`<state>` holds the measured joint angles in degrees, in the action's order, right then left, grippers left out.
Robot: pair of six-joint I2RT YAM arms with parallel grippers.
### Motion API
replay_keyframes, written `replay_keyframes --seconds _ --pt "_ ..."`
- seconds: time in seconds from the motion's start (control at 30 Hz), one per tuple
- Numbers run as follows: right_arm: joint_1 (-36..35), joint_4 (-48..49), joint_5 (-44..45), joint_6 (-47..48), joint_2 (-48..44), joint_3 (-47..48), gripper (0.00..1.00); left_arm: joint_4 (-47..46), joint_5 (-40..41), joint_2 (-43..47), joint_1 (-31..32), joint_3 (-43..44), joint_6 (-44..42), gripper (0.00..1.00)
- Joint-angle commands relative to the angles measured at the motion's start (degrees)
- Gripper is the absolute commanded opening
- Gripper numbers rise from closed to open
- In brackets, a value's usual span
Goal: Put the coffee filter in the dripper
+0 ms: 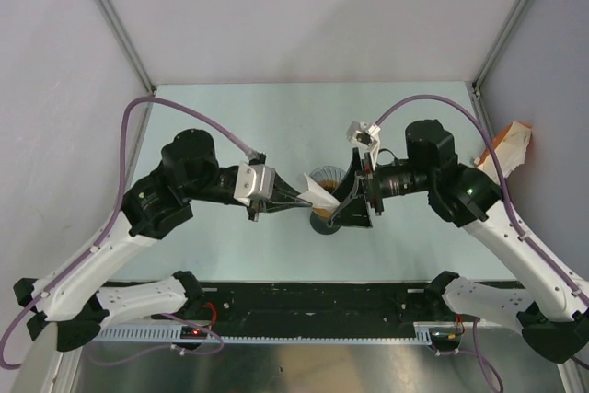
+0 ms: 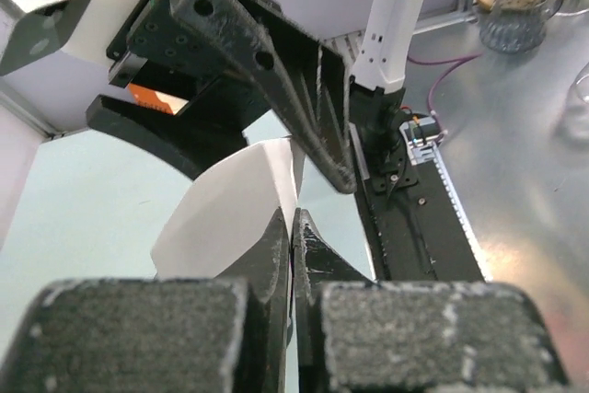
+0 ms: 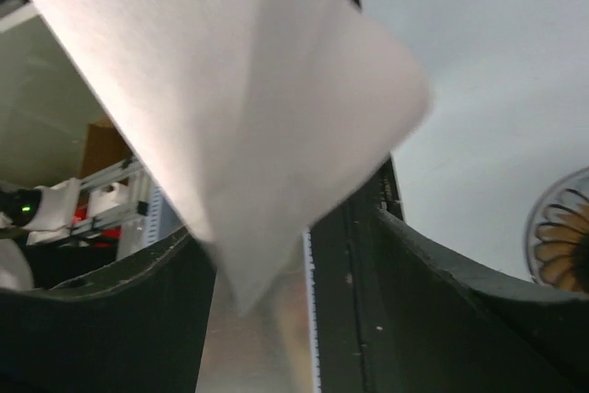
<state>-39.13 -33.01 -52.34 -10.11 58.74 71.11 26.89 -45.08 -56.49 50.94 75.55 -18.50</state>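
Note:
The white paper coffee filter point(image 1: 322, 192) hangs in the air between the two grippers, above the middle of the table. My left gripper point(image 1: 302, 202) is shut on its edge; the left wrist view shows the paper point(image 2: 230, 218) pinched between the closed jaws point(image 2: 296, 227). My right gripper point(image 1: 339, 202) is open, its fingers point(image 3: 460, 319) on either side of the filter point(image 3: 239, 108) without touching it. The ribbed grey dripper point(image 1: 324, 175) stands on the table just behind the filter, partly hidden by it.
A bit of orange ring point(image 1: 319, 217) shows under the grippers. A ribbed round rim point(image 3: 563, 236) sits at the right edge of the right wrist view. An orange-and-white pack point(image 1: 511, 146) leans on the right wall. A black rail point(image 1: 313, 296) runs along the near edge.

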Motion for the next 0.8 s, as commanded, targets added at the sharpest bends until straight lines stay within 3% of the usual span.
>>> replay_keyframes --seconds 0.0,0.13,0.27,0.53,0.6,0.7,0.77 --pt "-1.7 5.17 -4.05 -3.93 -0.14 1.49 0.66 2.33 3.54 0.96 0.92 -0.31 -6.83 0.0" --pt "-2.06 7.89 -4.99 -5.97 -0.02 1.49 0.5 2.98 4.71 1.57 1.31 -1.32 -8.09 0.0" --pt "-1.68 8.21 -4.54 -5.5 -0.11 1.49 0.47 3.26 5.71 1.91 1.4 -1.53 -8.62 0.0" --pt "-0.77 9.71 -2.81 -5.52 -0.7 1.58 0.3 4.32 5.87 2.43 1.69 -2.01 -10.53 0.0" --pt "-0.55 8.6 -2.19 -4.5 -0.9 1.51 0.39 4.44 6.52 2.24 1.73 -1.49 -10.22 0.0" --pt "0.86 4.07 0.15 0.21 -2.08 1.53 0.7 4.42 8.66 1.84 1.46 0.29 -6.7 0.0" --pt "2.08 0.0 4.11 5.17 -3.55 1.41 0.77 4.47 10.86 0.84 0.64 2.38 -0.96 0.0"
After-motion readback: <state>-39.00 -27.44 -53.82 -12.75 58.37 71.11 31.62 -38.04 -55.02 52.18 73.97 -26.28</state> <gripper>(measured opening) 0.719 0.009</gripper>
